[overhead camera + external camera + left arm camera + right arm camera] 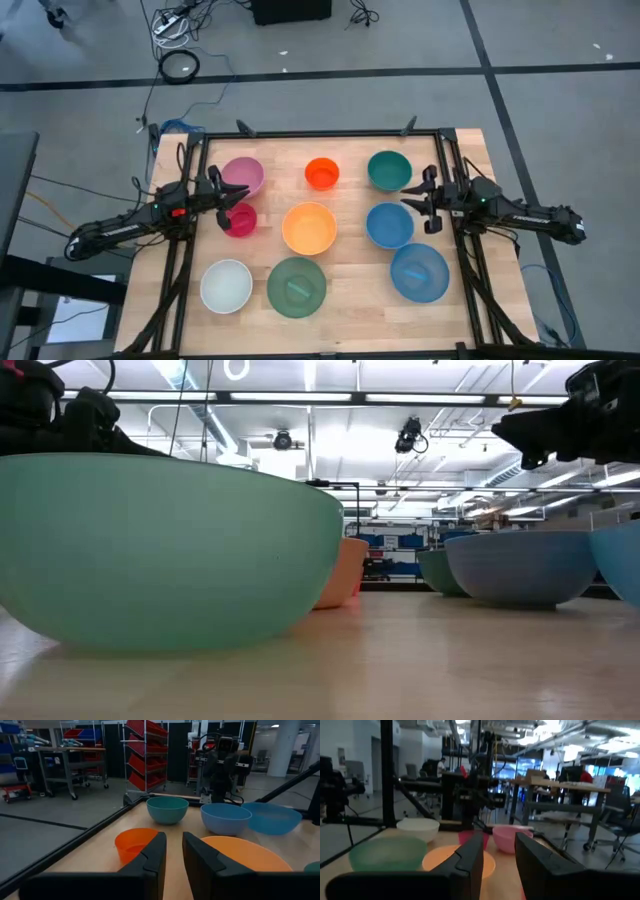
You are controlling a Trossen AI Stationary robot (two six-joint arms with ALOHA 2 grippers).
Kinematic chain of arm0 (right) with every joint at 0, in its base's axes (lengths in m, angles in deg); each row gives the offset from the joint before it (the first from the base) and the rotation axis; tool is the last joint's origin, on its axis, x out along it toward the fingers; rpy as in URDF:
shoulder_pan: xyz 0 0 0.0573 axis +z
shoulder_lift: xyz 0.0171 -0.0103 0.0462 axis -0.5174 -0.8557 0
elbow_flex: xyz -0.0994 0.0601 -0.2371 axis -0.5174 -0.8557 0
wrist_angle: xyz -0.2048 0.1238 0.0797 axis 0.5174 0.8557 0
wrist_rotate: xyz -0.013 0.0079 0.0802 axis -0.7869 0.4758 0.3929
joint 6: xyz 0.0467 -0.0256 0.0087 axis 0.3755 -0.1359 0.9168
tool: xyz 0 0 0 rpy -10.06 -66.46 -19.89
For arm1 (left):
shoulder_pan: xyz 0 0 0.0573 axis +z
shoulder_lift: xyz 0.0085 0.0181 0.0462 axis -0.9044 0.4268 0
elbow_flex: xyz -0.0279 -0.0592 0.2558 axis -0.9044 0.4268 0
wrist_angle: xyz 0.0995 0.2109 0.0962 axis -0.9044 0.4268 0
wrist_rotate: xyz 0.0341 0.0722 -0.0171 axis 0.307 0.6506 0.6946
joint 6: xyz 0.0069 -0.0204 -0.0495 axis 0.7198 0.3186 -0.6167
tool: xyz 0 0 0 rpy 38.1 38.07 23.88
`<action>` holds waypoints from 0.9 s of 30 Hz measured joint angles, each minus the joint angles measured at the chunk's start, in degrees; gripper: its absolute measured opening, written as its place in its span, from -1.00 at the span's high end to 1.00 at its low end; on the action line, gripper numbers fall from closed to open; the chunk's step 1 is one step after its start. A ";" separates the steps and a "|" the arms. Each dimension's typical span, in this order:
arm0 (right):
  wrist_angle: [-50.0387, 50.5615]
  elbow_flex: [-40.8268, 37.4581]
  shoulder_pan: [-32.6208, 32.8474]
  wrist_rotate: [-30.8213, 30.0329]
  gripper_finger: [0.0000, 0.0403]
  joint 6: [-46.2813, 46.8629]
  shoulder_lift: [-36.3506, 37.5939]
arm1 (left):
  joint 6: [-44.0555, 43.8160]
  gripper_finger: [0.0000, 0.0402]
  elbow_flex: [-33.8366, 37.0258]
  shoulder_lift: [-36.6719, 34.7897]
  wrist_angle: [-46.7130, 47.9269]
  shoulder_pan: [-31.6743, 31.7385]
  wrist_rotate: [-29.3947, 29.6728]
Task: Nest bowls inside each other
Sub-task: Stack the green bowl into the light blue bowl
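Nine bowls stand apart on their bases on the wooden table. In the far row are the pink (242, 176), orange-red (322, 173) and teal (389, 170) bowls. The middle row holds the magenta-red (240, 219), yellow-orange (309, 228) and blue (389, 225) ones. White (226, 286), dark green (297, 287) and a larger blue (419, 271) make up the near row. My left gripper (224, 196) (174, 837) stands level at the left, between the pink and magenta-red bowls, open, with nothing between its fingers. My right gripper (410, 198) (499, 840) stands at the right, between the teal and blue bowls, open and holding nothing.
A black frame (320, 134) runs along the table's far edge and down both sides under the arms. The dark green bowl (170, 550) fills the left of the low view. Cables (180, 64) lie on the floor beyond the table.
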 joint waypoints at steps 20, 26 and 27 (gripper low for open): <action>-5.67 -0.01 0.02 0.04 0.50 9.10 0.00 | -11.55 0.64 0.01 0.00 -17.26 0.01 0.01; -9.30 0.15 0.11 0.02 0.50 20.79 0.02 | -11.96 0.64 -0.01 0.00 -19.48 -0.01 0.00; -9.12 0.38 0.11 0.02 0.50 21.66 0.01 | -11.96 0.64 -0.01 0.00 -19.37 0.01 0.01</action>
